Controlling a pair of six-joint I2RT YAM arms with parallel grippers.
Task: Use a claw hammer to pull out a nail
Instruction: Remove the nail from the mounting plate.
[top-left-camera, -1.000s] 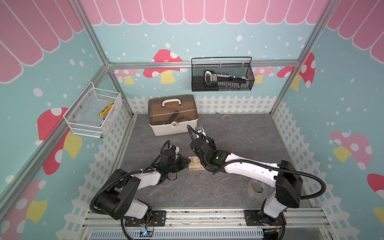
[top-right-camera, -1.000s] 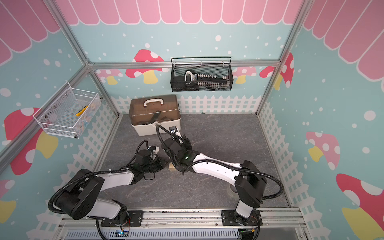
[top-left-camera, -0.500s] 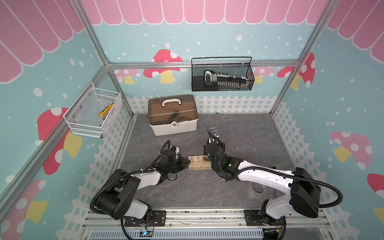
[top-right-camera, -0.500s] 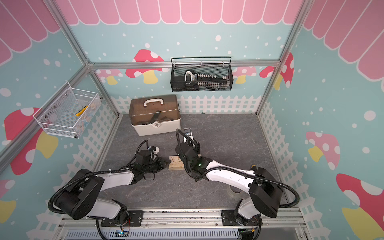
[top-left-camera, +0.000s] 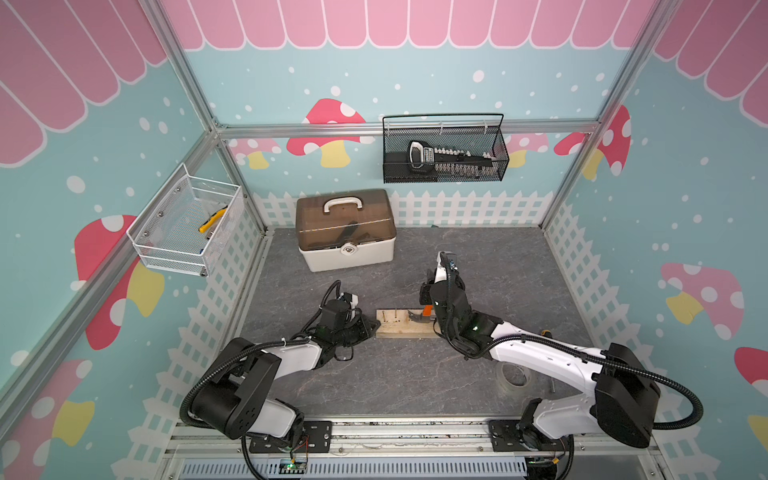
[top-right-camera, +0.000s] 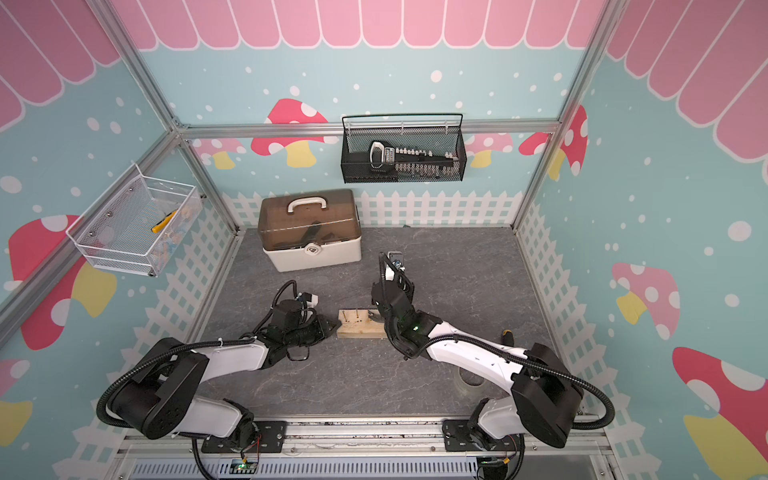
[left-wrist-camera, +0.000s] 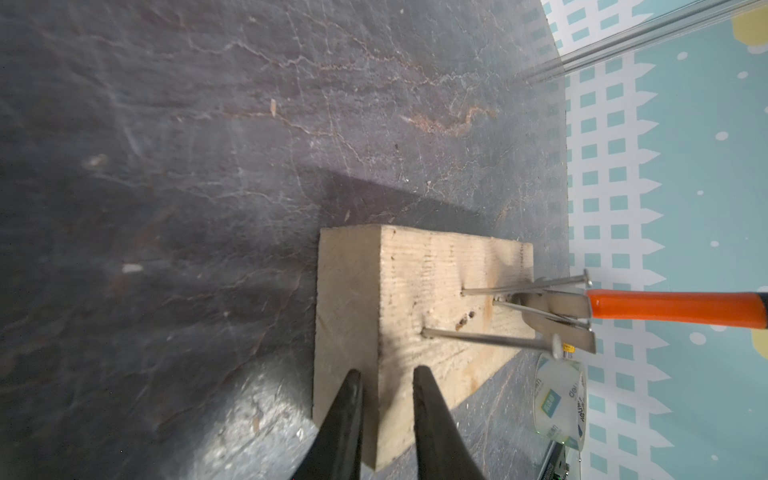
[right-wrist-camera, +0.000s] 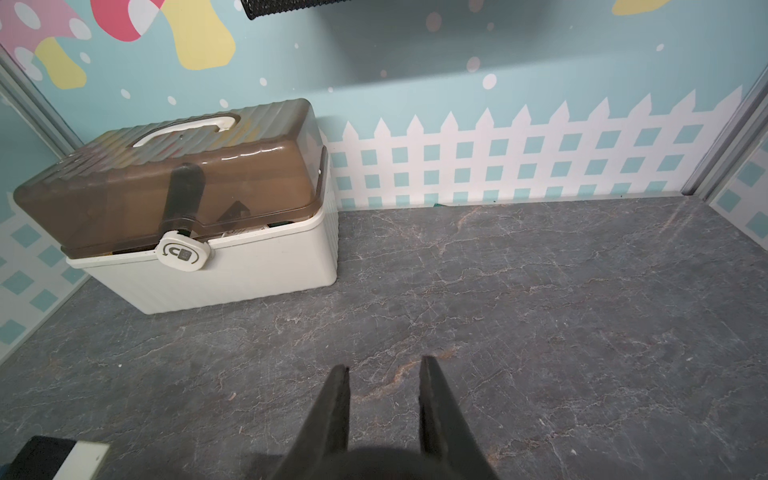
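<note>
At the centre of the grey marbled table (top-left-camera: 374, 374), a rough wood block (top-left-camera: 399, 330) bears three steel nails (left-wrist-camera: 486, 337). The claw hammer (left-wrist-camera: 673, 311), orange-necked, its silver prongs beside the nails, lies toward 3 o'clock, its shaft clamped in the right gripper (right-wrist-camera: 384, 363). The left gripper (left-wrist-camera: 385, 370), narrowly parted, touches the block's 9 o'clock end; whether it grips is unclear. Print on the tape roll (left-wrist-camera: 559, 399) is illegible.
</note>
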